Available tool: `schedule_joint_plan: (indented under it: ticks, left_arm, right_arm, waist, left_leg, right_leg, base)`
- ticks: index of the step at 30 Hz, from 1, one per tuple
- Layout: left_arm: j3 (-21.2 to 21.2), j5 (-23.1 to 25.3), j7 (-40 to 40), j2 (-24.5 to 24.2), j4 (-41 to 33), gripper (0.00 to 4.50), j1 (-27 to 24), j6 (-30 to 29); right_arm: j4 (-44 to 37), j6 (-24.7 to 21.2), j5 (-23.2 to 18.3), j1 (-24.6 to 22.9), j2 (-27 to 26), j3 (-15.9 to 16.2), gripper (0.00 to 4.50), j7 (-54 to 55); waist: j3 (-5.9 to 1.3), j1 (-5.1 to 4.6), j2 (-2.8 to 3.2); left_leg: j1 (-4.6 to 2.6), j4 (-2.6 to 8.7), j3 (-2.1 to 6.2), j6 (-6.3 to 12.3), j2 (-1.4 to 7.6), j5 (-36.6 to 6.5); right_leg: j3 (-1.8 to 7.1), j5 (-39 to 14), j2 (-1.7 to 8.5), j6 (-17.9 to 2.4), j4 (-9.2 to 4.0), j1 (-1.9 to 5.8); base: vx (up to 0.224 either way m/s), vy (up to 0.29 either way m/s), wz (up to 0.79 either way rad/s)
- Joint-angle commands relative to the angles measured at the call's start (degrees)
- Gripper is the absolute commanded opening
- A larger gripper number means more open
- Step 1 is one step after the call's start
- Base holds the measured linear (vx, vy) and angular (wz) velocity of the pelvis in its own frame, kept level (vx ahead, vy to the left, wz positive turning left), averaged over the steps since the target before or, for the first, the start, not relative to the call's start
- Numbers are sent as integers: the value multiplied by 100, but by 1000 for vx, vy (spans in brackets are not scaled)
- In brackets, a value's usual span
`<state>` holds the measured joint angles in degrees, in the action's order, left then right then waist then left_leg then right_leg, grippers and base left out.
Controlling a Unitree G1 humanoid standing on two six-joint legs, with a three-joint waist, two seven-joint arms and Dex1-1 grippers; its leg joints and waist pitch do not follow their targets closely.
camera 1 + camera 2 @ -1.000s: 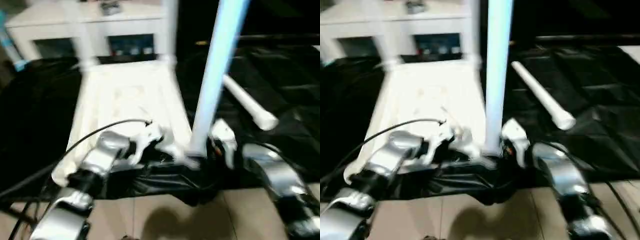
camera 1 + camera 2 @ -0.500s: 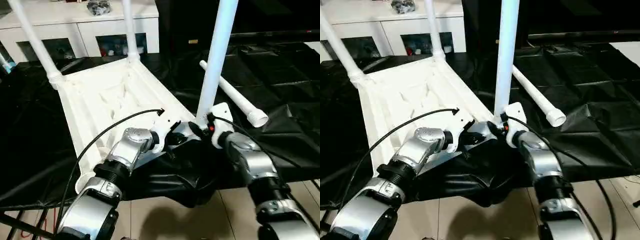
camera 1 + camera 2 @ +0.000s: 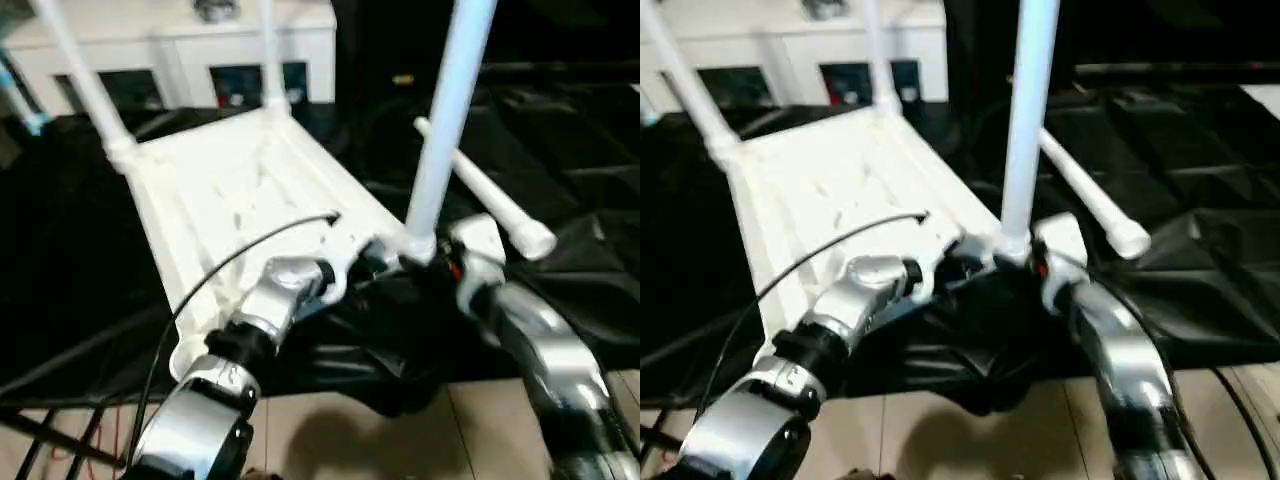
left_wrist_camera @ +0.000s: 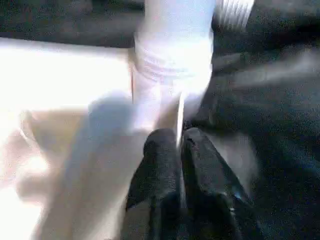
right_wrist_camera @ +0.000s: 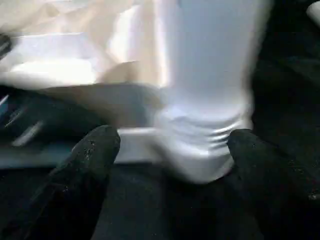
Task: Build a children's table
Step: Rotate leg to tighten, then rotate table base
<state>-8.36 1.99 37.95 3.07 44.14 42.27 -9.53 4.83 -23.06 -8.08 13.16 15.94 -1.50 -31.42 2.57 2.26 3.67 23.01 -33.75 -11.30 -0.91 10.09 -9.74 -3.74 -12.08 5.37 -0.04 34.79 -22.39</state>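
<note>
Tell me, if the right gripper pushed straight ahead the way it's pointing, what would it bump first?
Probably the base of the upright leg, where it sits in the tabletop corner; it lies between the right gripper and its open fingers.

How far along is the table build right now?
Three legs stand in the upturned tabletop: two far ones and the near leg. In hand: the left gripper, jaws shut on the tabletop's thin edge beside that socket; the right gripper, jaws wide either side of the leg's base. Left: the fourth leg lying on the black sheet, near-left socket empty.
</note>
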Motion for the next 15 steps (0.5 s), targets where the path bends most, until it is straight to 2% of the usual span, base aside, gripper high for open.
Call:
schedule_joint_plan:
  ticks: [1,3,4,5,6,8,9,10,11,12,13,14,15]
  left_arm:
    - [55,-23,-138,-21,-232,67,119,214]
    - [102,17,-299,-143,-439,92,4,422]
    - [192,-22,-394,-215,-608,92,-53,439]
    - [246,-46,-455,-247,-688,92,-76,438]
    - [316,-66,-530,-295,-804,92,-105,386]
    - [422,2,-658,-458,-1109,92,-184,269]
    - [450,35,-705,-539,-1250,92,-222,224]
    - [533,175,-812,-790,-1636,92,-332,26]
    - [544,188,-822,-815,-1677,92,-344,-2]
    - [747,412,-961,-1266,-2436,92,-587,-529]
    - [846,520,-987,-1489,-2829,92,-732,-826]
    - [897,573,-991,-1605,-3042,92,-813,-995]
    - [932,709,-929,-1799,-3318,92,-955,-1195]
  right_arm:
    - [-487,-170,-150,-120,61,66,387,-114]
    - [-916,-349,-224,-379,147,193,387,-235]
    - [-1078,-500,-286,-468,186,278,387,-303]
    - [-1144,-579,-316,-502,202,317,387,-333]
    - [-1153,-644,-311,-510,202,363,387,-339]
    - [-1169,-841,-254,-504,187,447,387,-289]
    - [-1186,-933,-228,-503,179,480,387,-264]
    - [-1025,-968,-97,-399,146,557,387,-189]
    - [-1007,-980,-91,-387,141,562,387,-181]
    - [-673,-1150,32,-155,63,640,387,-37]
    - [-523,-1171,111,-44,57,696,387,17]
    - [-457,-1185,148,13,64,727,387,43]
    - [-375,-1221,137,92,45,739,387,47]
  waist:
    - [-403,58,-66]
    - [-381,42,-99]
    - [-366,27,24]
    - [-369,18,-27]
    - [-366,15,23]
    - [-352,-19,18]
    - [-356,-13,62]
    - [-357,-19,55]
    - [-363,-41,63]
    - [-369,-38,-24]
    - [-359,-90,-47]
    - [-382,-68,-18]
    - [-370,-70,23]
  left_leg:
    - [-116,303,177,840,315,-664]
    - [-114,317,178,803,318,-790]
    - [-115,335,185,756,315,-928]
    - [-105,335,191,711,311,-971]
    - [-107,342,194,692,301,-1016]
    - [-130,346,182,558,293,-1200]
    - [-128,350,197,517,301,-1192]
    - [-126,352,190,471,290,-1190]
    - [-104,361,204,435,293,-1116]
    - [-123,361,193,424,307,-1089]
    - [-54,370,210,430,280,-930]
    - [-110,343,206,408,293,-828]
    - [-124,333,194,420,293,-794]
  right_leg:
    - [221,85,368,-1439,-384,290]
    - [215,-22,343,-1400,-407,287]
    - [209,-122,321,-1349,-443,283]
    - [211,-121,329,-1344,-421,314]
    - [203,-190,327,-1346,-420,302]
    - [204,-631,318,-1310,-476,270]
    - [205,-671,324,-1305,-461,277]
    - [204,-734,303,-1265,-466,263]
    - [201,-637,298,-1254,-436,276]
    - [203,-594,295,-1263,-432,266]
    - [187,-543,302,-1292,-393,293]
    - [199,-543,327,-1314,-367,267]
    - [206,-567,315,-1310,-388,233]
  base:
    - [0,0,0]
    - [0,0,0]
    - [0,0,0]
    - [0,0,0]
    - [0,0,0]
    - [0,0,0]
    - [0,0,0]
    - [0,0,0]
    - [0,0,0]
    - [0,0,0]
    - [0,0,0]
    - [0,0,0]
    - [0,0,0]
